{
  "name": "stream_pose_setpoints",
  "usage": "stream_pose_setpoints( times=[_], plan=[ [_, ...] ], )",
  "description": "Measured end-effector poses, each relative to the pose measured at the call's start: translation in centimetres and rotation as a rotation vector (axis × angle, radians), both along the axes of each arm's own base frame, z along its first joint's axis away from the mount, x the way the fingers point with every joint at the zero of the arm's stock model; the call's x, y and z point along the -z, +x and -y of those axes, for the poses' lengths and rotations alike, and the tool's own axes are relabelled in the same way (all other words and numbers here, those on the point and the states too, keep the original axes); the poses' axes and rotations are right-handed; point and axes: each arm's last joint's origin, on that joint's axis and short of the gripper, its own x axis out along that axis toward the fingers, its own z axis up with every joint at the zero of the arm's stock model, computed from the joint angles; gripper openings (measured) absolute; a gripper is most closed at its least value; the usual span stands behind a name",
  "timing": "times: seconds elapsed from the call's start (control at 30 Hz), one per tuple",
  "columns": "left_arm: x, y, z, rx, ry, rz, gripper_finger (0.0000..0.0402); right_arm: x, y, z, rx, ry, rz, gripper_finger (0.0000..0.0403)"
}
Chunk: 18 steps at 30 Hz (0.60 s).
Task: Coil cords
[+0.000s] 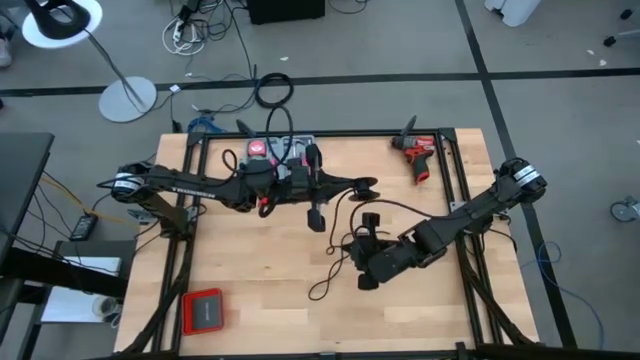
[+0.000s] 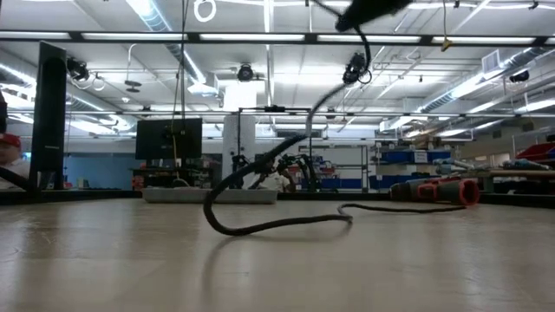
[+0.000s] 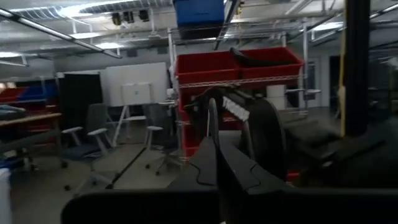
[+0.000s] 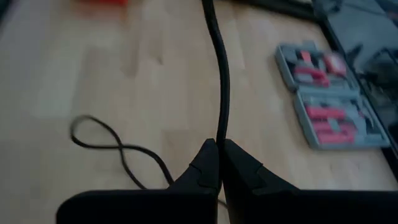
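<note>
Pale wooden worktop (image 1: 260, 290) with a black frame, two dark arms reaching in over it. Thin black cable (image 4: 219, 81): one stretch runs taut up from the right gripper, the rest lies on the worktop in loose loops; in the high view a loop of it lies towards the front (image 1: 325, 285). Right gripper (image 4: 219, 163): low over the centre-right of the worktop, fingers clenched on the thin black cable, which passes between their tips. Left gripper (image 3: 217, 168): above the middle rear of the worktop, pointing out level towards the room, fingers pressed together; whether it holds anything cannot be told. Grey open tool case (image 4: 329, 93) with red-handled tools, at the rear of the worktop under the left arm. Red and black power drill (image 1: 418, 152), lying at the rear right corner. Small red flat box (image 1: 204, 311), at the front left. Low view: cable (image 2: 277, 221) arching up off the worktop surface.
</note>
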Motion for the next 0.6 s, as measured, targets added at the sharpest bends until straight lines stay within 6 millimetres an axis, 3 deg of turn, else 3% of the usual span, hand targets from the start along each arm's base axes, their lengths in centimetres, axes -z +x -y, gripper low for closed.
stream_pose_setpoints(
  times=[0.3, 0.6],
  plan=[
    [-1.2, -2.1, 0.1, -0.005, 0.031, -0.106, 0.0000, 4.6, -1.3, 1.5, 0.098, 0.023, -0.103, 0.0002],
    [-0.1, -3.8, 0.4, -0.112, 0.060, -0.375, 0.0000, 5.9, -3.3, 2.0, 0.206, 0.004, -0.235, 0.0003]
  ],
)
